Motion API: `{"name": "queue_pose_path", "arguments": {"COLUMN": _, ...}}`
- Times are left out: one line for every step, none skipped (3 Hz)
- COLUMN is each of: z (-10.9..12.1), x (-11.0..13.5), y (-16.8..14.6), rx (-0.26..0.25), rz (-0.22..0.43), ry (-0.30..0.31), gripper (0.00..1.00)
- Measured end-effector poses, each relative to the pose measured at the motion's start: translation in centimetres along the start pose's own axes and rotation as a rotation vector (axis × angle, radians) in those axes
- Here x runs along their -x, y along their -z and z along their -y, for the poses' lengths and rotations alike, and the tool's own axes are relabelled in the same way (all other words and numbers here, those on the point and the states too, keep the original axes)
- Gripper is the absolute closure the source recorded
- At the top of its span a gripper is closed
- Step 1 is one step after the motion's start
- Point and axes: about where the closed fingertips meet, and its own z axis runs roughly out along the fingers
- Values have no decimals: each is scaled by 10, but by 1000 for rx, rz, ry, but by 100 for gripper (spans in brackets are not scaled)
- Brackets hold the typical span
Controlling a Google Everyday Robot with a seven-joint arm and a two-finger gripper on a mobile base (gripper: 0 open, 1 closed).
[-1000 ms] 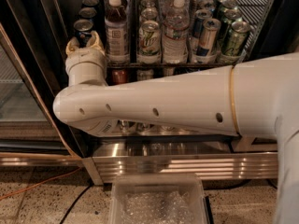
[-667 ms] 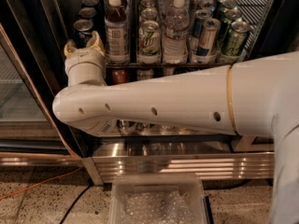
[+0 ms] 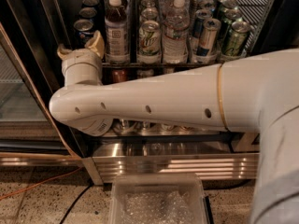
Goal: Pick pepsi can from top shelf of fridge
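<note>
The fridge (image 3: 42,41) stands open, black-framed, with a ribbed steel base panel (image 3: 173,164). On the top shelf (image 3: 154,65), dark blue pepsi cans stand in the leftmost lane; the front one (image 3: 84,29) shows its silver lid. My gripper (image 3: 80,48) is at the shelf's front left, just below and in front of that can. Its beige fingers (image 3: 98,42) are spread open on either side of the can's base, empty. My white arm crosses the frame and hides the lower racks.
On the same shelf, from left to right, are a drink bottle (image 3: 117,27), white-and-green cans (image 3: 149,38), water bottles (image 3: 175,31), slim blue-silver cans (image 3: 208,34) and green cans (image 3: 236,36). The glass door (image 3: 18,97) is open at left. A clear plastic bin (image 3: 156,199) sits on the floor.
My gripper has shifted very slightly left at the shelf front. Its fingers stay open and the cans have not moved.
</note>
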Motion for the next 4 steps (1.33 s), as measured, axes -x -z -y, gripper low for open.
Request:
{"name": "queue_pose_path", "arguments": {"z": -3, "x": -3, "y": -11, "rx": -5, "rz": 0, "ry": 5, "gripper": 33}}
{"name": "queue_pose_path", "arguments": {"z": -2, "x": -4, "y": -21, "rx": -20, "rz": 4, "ry": 8, "gripper": 34}}
{"name": "queue_pose_path", "arguments": {"z": 5, "x": -3, "y": -33, "rx": -49, "rz": 12, "ry": 10, "gripper": 35}}
{"name": "queue_pose_path", "arguments": {"z": 10, "x": -6, "y": -41, "rx": -71, "rz": 12, "ry": 11, "gripper": 35}}
